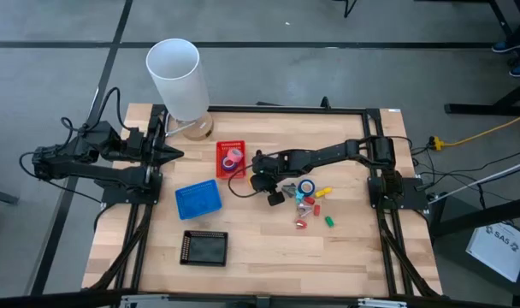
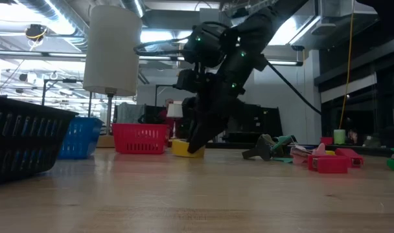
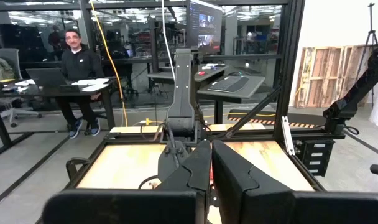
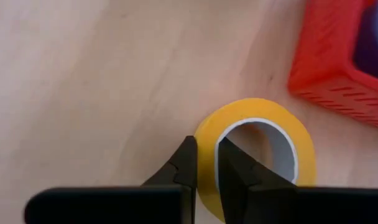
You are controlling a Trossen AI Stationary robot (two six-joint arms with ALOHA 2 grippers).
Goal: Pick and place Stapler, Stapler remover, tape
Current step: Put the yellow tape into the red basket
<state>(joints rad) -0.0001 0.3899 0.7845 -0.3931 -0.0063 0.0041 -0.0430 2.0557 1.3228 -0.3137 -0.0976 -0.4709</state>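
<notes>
Left arm is parked at the left edge of the surface (image 1: 268,257); the left claw (image 1: 176,155) has its fingers pressed together and holds nothing. One white cylinder (image 1: 178,77) stands at the far left corner. Three baskets counted: one black (image 1: 204,248) at the near side, one blue (image 1: 197,199) beyond it, one red (image 1: 231,159) farther back with pink tape (image 1: 233,156) inside. The right claw (image 4: 204,163) is down just beside the red basket, its fingers nearly closed and pinching the wall of one yellow tape roll (image 4: 257,146), one finger outside, one in the hole; the roll lies on the surface. To its right sits one blue tape roll (image 1: 306,186) among small red, yellow and green pieces (image 1: 316,210), too small to count reliably.
</notes>
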